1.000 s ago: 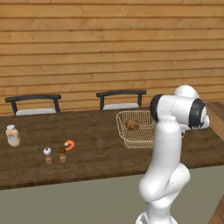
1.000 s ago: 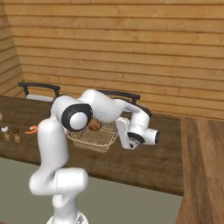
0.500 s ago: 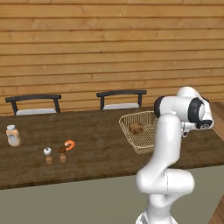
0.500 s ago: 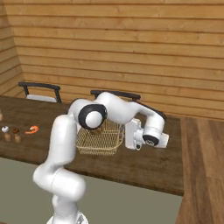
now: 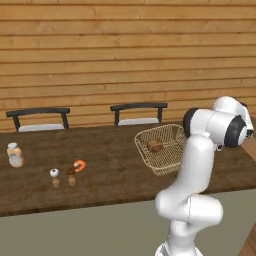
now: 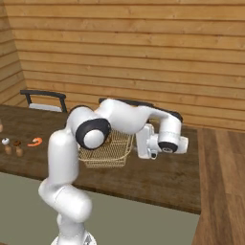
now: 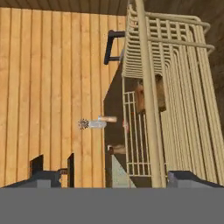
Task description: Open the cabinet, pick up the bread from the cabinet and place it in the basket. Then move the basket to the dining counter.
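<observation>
Spread wide, the claw (image 7: 111,175) grips nothing, its tips standing either side of the basket's rim bar in the hand view. Going left to right in the left base view: a pale jar (image 5: 15,154) sits at the far end of the counter (image 5: 100,155), then two small shakers (image 5: 63,176) beside an orange curl (image 5: 79,164), then the basket (image 5: 161,148) with the bread (image 5: 155,145) lying inside it, then the white arm. Two dark chairs (image 5: 138,113) stand behind, against the plank wall.

The basket rests on the dining counter, so the task looks essentially done. The risk now is the withdrawal: one tip seems very close to the rim (depth is hard to judge from the hand view), and a sideways pull could snag the wire and tip or drag the basket toward the counter's edge.
</observation>
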You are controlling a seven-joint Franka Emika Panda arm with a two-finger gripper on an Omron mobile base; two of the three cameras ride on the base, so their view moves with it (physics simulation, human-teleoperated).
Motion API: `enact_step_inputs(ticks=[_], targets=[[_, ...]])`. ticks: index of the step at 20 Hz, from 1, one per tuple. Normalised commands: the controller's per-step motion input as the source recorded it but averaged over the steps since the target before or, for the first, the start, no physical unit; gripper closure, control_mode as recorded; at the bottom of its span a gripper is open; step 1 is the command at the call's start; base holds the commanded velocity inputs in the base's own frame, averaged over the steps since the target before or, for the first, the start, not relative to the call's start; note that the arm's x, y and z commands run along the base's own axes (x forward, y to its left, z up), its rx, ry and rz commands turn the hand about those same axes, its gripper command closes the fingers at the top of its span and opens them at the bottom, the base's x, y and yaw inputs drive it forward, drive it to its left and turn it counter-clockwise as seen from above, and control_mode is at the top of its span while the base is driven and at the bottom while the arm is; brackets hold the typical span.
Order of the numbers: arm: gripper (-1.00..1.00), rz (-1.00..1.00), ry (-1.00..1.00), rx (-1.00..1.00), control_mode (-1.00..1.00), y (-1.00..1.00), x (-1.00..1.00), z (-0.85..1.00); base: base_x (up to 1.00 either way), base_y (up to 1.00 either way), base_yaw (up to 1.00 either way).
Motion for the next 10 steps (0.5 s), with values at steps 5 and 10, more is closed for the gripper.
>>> enact_step_inputs(ticks=[5, 10], targets=[[-1.00, 0.00, -0.17, -0.27, -1.00, 0.28, -0.78, 0.75, 0.00, 0.00, 0.00], [-1.00, 0.00, -0.22, -0.22, -1.00, 0.00, -0.50, 0.80, 0.00, 0.00, 0.00]])
